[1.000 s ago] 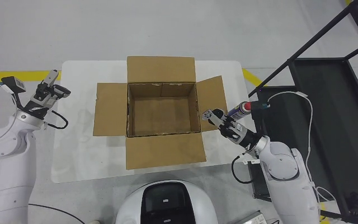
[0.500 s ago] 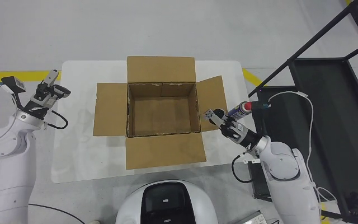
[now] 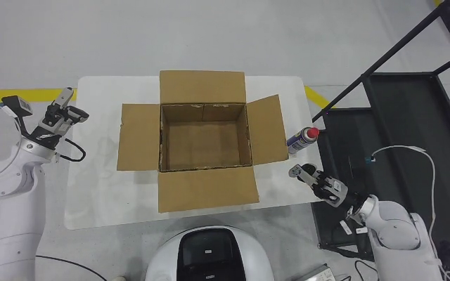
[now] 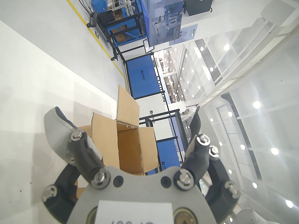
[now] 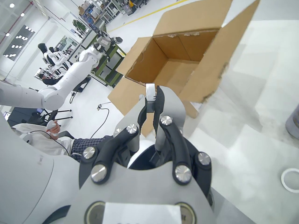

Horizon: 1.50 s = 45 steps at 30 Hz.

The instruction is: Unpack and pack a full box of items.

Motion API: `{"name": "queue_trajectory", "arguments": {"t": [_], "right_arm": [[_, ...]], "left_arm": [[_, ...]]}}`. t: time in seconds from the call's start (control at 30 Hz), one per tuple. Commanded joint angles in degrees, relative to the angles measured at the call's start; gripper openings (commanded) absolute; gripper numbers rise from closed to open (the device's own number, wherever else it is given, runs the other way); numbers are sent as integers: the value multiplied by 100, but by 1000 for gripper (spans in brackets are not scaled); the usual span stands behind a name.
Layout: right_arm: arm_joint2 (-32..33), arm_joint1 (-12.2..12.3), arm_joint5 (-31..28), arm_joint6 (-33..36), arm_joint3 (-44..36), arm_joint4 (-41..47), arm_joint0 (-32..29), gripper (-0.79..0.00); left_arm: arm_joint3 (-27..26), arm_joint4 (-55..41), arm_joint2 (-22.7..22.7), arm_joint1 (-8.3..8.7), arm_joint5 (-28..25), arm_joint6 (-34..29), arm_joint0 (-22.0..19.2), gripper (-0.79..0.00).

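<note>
The open cardboard box [image 3: 204, 145] stands in the middle of the white table [image 3: 98, 190], flaps spread and nothing visible inside; the right wrist view looks into the box [image 5: 177, 57]. My right gripper [image 3: 296, 169] hovers over the table's front right corner, right of the box. In its own view the right gripper [image 5: 151, 94] is shut on a small grey rectangular item [image 5: 150, 89]. My left gripper [image 3: 67, 98] hangs at the table's far left edge; in its own view the left gripper [image 4: 123, 122] is open and holds nothing, with the box [image 4: 130, 141] beyond it.
A spray can with a red cap [image 3: 302, 139] lies on the table just right of the box's right flap, also at the edge as the can [image 5: 293, 124]. A white ring [image 5: 289, 179] lies on the table nearby. A black rack [image 3: 401, 119] stands to the right.
My right arm has pulled back from the box's right flap toward the table's front right corner, still gripping the small item. The left arm has not moved.
</note>
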Motion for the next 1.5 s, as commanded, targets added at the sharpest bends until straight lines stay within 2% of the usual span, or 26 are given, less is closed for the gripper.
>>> {"name": "queue_trajectory", "arguments": {"t": [0.0,0.2,0.43,0.63,0.93,1.23,1.33,1.37,1.4,1.47], "right_arm": [[-2,9,48,-58,185,-277,32,-785],[-422,4,223,-417,770,-1736,337,-785],[-1059,-28,705,-1168,1624,-3325,817,-785],[-1505,-41,1163,-1429,2121,-3774,1191,-785],[-1720,-37,2010,-1942,2260,-4467,1316,-785],[-1852,-26,2557,-1836,2273,-4495,1400,-785],[-1894,-20,2646,-1772,2291,-4465,1443,-680],[-1908,-17,2656,-1746,2302,-4442,1455,-606],[-1915,-13,2659,-1721,2309,-4427,1466,-493],[-1922,-6,2670,-1699,2323,-4383,1480,-342]], "left_arm": [[0,0,0,0,0,0,0,0],[0,0,0,0,0,0,0,0],[0,0,0,0,0,0,0,0],[0,0,0,0,0,0,0,0],[0,0,0,0,0,0,0,0],[0,0,0,0,0,0,0,0],[0,0,0,0,0,0,0,0],[0,0,0,0,0,0,0,0],[0,0,0,0,0,0,0,0],[0,0,0,0,0,0,0,0]]}}
